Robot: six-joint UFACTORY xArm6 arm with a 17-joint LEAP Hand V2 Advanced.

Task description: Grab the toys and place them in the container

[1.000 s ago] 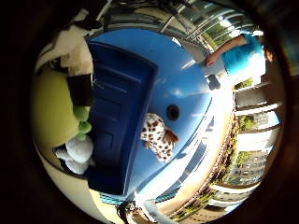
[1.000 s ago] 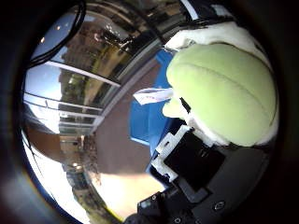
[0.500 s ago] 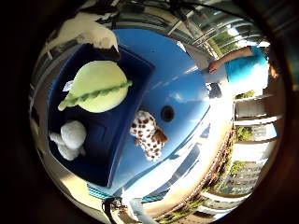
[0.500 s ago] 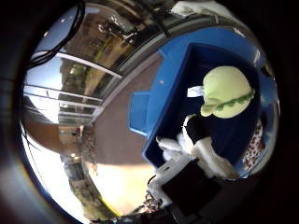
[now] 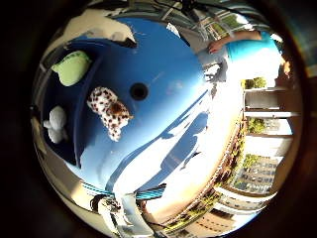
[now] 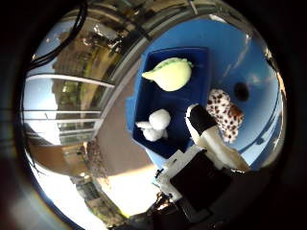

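green toy (image 6: 170, 74), white toy (image 6: 156, 124) in container (image 6: 199, 91) | spotted toy (image 6: 223, 117) beside it

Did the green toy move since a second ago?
Yes. The green toy was right up against the palm, outside the blue container. Now it lies inside it, beside the white toy.

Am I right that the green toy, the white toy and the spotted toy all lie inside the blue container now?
Not quite. The green toy and the white toy lie in the blue container, but the spotted toy lies on the blue table beside it, as the thumb side palm view shows.
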